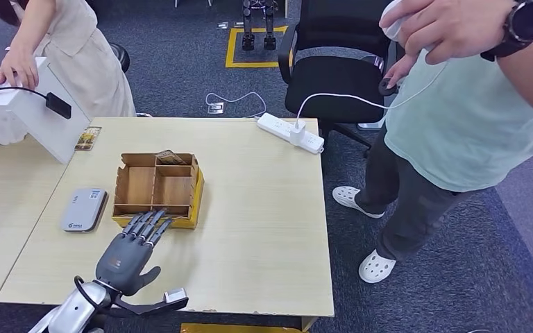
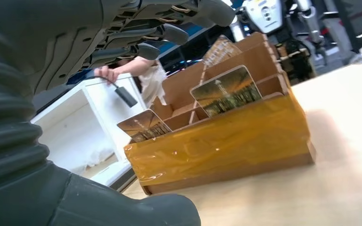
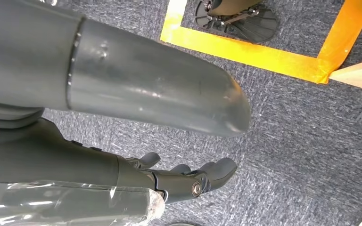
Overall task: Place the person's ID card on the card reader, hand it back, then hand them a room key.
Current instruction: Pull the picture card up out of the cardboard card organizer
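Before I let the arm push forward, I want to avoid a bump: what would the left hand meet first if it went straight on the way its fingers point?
Most likely the wooden divider box: the left hand points at its near, yellow-taped wall, fingertips almost there. Whether they touch is unclear.

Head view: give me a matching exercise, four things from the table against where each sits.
Things:
1. card reader
2. box
3. power strip
4. left hand

Places:
A. far edge of the table, charger plugged in
B. fingertips at the box's near wall
C. flat on the table, left of the box
D. middle of the table, divided into compartments

Pairs: 1-C, 2-D, 3-A, 4-B
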